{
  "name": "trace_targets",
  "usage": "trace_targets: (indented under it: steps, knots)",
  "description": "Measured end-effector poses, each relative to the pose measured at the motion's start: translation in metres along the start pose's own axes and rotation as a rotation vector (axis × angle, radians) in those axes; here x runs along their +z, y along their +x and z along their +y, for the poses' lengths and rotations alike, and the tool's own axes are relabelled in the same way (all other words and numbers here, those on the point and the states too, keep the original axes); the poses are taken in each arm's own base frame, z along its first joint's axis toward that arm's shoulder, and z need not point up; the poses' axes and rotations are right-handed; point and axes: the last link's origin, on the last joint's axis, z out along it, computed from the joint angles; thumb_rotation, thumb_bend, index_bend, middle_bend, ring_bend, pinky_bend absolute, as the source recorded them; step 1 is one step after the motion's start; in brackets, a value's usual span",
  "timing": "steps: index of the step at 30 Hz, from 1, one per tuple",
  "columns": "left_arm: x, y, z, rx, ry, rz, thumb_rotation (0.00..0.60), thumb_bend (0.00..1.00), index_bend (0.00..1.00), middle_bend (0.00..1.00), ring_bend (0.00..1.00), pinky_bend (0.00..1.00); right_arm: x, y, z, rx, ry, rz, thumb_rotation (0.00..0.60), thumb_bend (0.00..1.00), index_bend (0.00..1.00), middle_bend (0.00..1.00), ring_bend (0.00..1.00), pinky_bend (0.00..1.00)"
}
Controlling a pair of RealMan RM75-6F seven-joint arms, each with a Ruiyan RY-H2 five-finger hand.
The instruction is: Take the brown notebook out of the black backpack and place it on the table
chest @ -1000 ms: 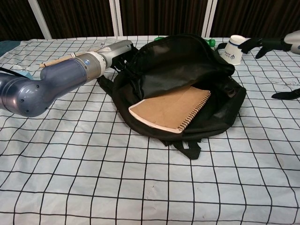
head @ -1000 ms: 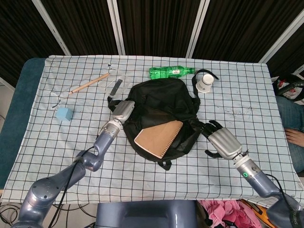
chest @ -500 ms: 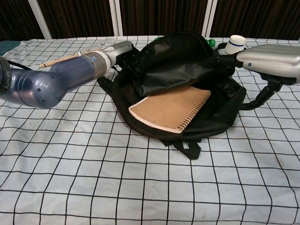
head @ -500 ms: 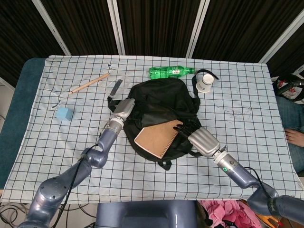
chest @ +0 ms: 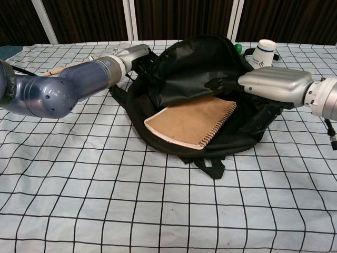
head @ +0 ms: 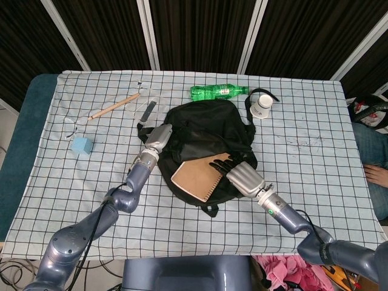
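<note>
on the checked tabletop [head: 79,200], centre: black backpack [head: 206,124], lying flat, mouth open toward the robot. brown notebook [head: 197,176], spiral-bound, lies partly inside the opening, its near corner and spiral edge sticking out over the lower lip of the bag; not yet on the cloth.

left hand [head: 159,138]: at the backpack's left edge, fingers closed on the black fabric of the upper flap, holding it raised in the chest view [chest: 131,54].

right hand [head: 242,177]: silver back uppermost, reaching into the opening from the right; dark fingers [head: 219,162] spread over the notebook's far right corner. whether they touch or grip the cover cannot be told from either view; nothing is seen clamped. in the chest view the hand [chest: 268,84] hangs just above the notebook's upper right edge.

other items, far side of the tabletop: green plastic bottle [head: 218,92] on its side just behind the backpack; white paper cup [head: 262,106] to its right; wooden stick [head: 114,107] and small blue block [head: 82,146] at left, well apart from the bag.
</note>
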Motion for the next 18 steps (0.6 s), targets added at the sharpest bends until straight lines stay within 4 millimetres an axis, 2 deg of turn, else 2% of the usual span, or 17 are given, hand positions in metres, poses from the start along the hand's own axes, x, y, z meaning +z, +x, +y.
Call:
trace_targets:
  steps: [18]
  knots:
    - [-0.002,0.002,0.005,-0.011,-0.018,0.003,0.6,0.42,0.65,0.67,0.29,0.16,0.031,-0.027,-0.009,0.023,0.011,-0.004,0.6,0.16,0.01,0.09,0.17,0.13]
